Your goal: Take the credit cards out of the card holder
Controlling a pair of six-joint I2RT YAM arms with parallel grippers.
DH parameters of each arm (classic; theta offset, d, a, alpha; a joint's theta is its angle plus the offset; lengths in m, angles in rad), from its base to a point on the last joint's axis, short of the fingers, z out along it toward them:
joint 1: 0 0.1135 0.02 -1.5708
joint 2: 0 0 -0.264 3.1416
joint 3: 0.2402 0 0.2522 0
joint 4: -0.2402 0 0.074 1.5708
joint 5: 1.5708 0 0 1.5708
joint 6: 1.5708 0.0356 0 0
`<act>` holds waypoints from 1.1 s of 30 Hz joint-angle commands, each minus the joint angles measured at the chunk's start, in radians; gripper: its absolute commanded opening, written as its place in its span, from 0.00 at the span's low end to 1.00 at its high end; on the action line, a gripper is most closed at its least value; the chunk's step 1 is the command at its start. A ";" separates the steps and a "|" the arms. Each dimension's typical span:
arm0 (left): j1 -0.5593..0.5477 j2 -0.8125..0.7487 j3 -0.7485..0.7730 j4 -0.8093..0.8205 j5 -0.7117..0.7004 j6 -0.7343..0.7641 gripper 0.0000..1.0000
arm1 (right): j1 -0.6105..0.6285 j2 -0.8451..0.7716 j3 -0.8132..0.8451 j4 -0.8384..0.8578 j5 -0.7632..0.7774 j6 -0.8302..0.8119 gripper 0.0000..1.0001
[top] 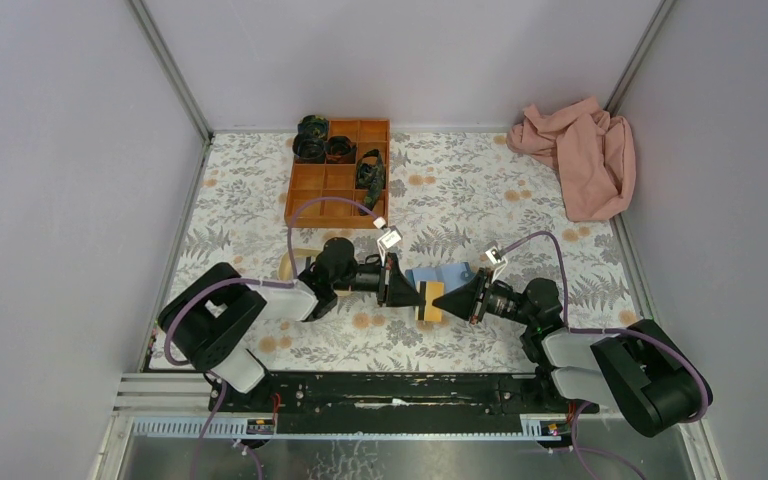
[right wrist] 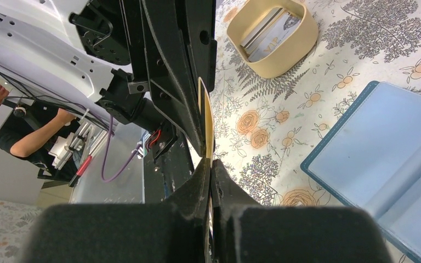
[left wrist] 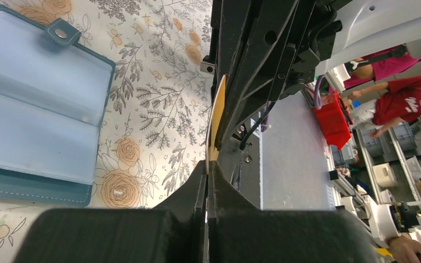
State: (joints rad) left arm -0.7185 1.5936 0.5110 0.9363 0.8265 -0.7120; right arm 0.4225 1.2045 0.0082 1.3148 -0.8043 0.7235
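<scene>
Left gripper (left wrist: 208, 178) and right gripper (right wrist: 211, 170) both clenched one tan credit card (top: 428, 304) just beside the open card holder (top: 453, 275); opposed pulls might bend it; a mistimed release might drop it.

text: none legible | card (right wrist: 266, 39) in tray (right wrist: 277, 68): print blurred

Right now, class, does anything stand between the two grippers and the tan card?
Nothing visible does. The left gripper and the right gripper are each shut on the tan card, gripping it from opposite sides. The card is apart from the open card holder.
</scene>
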 commanded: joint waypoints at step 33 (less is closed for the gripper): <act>0.082 -0.323 0.033 -0.688 -0.837 0.184 0.00 | 0.002 -0.207 0.046 -0.340 0.232 -0.151 0.52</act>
State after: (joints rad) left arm -0.6403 1.3815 0.5198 0.4847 0.3630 -0.5907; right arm 0.4229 1.0122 0.0166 1.0355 -0.6312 0.6205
